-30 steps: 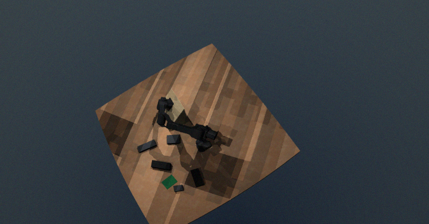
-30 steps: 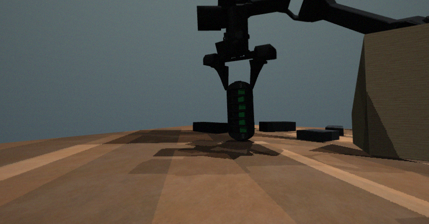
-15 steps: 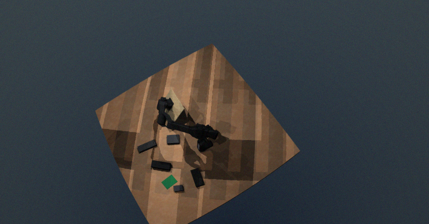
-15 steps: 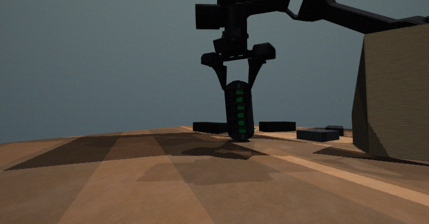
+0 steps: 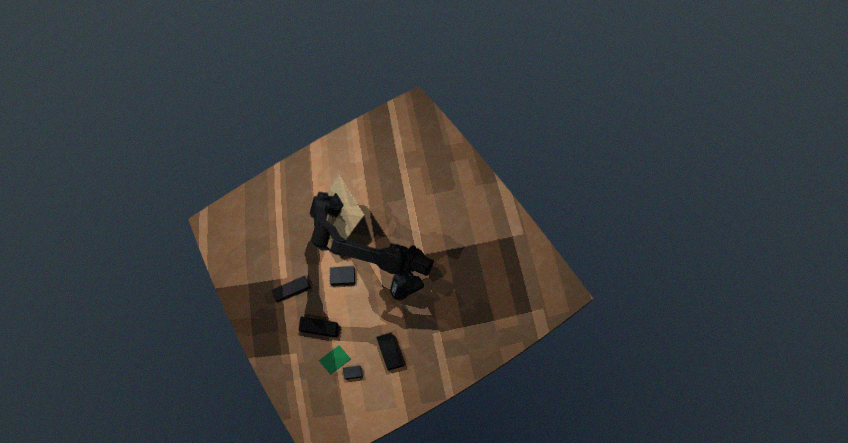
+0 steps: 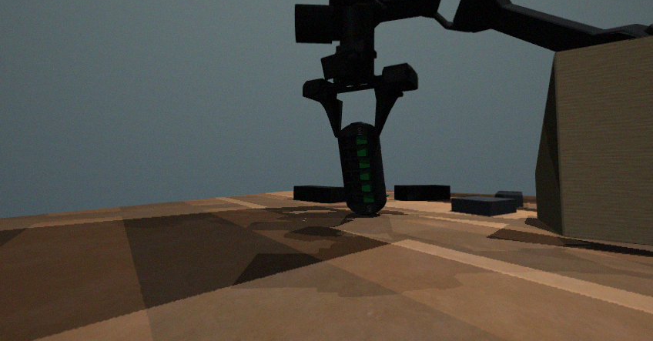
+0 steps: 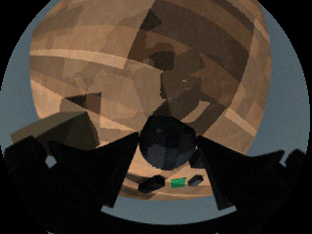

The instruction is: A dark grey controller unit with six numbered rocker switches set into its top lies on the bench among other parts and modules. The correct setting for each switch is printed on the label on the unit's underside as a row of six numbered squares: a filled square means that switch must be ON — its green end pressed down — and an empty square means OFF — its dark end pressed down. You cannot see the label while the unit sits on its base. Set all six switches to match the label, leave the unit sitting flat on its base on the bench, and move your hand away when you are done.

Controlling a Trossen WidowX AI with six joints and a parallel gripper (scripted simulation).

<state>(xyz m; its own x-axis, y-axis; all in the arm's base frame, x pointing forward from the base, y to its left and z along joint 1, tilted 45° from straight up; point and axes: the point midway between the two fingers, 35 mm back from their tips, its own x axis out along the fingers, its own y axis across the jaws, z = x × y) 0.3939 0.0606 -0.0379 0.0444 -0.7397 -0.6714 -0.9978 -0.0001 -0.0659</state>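
The dark grey controller unit (image 6: 362, 168) (image 7: 168, 146) stands nearly upright on one rounded end, leaning slightly. Its lower end is at or just above the bench; contact is unclear. Its switch face shows in the exterior view as a column of green switch ends; which ends are pressed cannot be read surely. My gripper (image 6: 358, 133) (image 7: 168, 136) points down and is shut on the unit's upper end, one finger on each side. The wrist view shows mainly the unit's dark rounded end. The label is not visible in any view.
A beige block (image 5: 352, 215) (image 6: 604, 145) (image 7: 58, 129) stands by the arm's base. Several dark modules, including one long module (image 5: 318, 327) and a wider one (image 5: 390, 351), lie on the bench. A green piece (image 5: 334, 359) (image 7: 178, 182) lies beside a small grey module (image 5: 352, 372).
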